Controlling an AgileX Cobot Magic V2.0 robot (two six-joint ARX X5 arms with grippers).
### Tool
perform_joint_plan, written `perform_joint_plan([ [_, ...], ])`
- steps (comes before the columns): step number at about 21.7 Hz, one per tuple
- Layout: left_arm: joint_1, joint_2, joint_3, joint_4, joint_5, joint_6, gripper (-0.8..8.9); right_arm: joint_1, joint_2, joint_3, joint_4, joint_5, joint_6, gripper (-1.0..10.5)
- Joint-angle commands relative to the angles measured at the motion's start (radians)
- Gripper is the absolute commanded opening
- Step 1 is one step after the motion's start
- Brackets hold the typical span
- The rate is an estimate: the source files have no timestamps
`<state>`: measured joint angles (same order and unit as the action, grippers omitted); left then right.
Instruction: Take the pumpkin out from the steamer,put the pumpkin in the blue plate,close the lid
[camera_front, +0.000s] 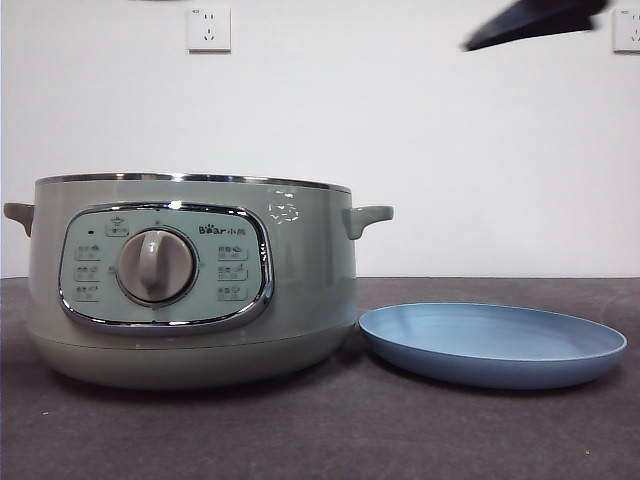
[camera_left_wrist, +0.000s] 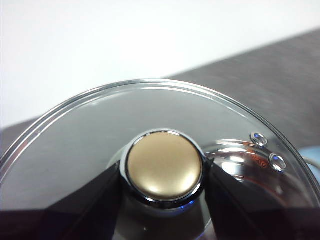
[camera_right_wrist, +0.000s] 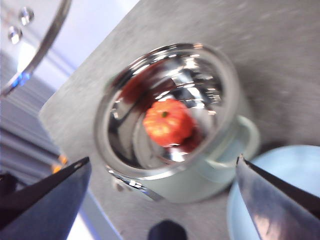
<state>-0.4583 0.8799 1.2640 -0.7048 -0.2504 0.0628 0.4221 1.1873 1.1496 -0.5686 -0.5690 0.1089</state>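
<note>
The left end effector grips the lid by its knob, held off the steamer. The right end effector hangs open above the pot; the pumpkin sits inside at frame center. The plate lies lower right on the tabletop.

front: low, level, near my steamer | left wrist: close on lid | right wrist: high, looks down into steamer

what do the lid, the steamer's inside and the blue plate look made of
The lid: clear glass, see-through, with a shiny metal rim.
The steamer: inside looks like polished steel, mirroring the pumpkin.
The blue plate: matte, probably plastic or ceramic; hard to tell.
</note>
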Motion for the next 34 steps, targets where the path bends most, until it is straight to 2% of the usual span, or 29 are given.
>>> perform_joint_plan([
  [1, 0.0, -0.049, 0.016, 0.028, -0.079, 0.029, -0.09, 0.065, 0.096, 0.09, -0.01, 0.002, 0.001, 5.1],
  [5, 0.0, -0.101, 0.016, -0.004, -0.151, 0.047, -0.09, 0.151, 0.237, 0.245, -0.07, 0.031, -0.023, 5.2],
  [9, 0.0, -0.13, 0.016, -0.038, -0.204, 0.06, -0.09, 0.23, 0.365, 0.412, -0.168, 0.141, -0.066, 6.3],
  [13, 0.0, -0.137, 0.016, -0.074, -0.249, 0.072, -0.09, 0.291, 0.476, 0.568, -0.262, 0.24, -0.098, 6.3],
  [18, 0.0, -0.137, 0.016, -0.096, -0.25, 0.073, -0.09, 0.394, 0.641, 0.759, -0.383, 0.476, -0.136, 6.3],
  [21, 0.0, -0.137, 0.016, -0.097, -0.249, 0.073, -0.09, 0.426, 0.699, 0.772, -0.38, 0.554, -0.164, 6.3],
  [34, 0.0, -0.137, 0.016, -0.098, -0.248, 0.073, -0.09, 0.432, 0.968, 0.772, -0.328, 0.542, -0.198, 6.3],
])
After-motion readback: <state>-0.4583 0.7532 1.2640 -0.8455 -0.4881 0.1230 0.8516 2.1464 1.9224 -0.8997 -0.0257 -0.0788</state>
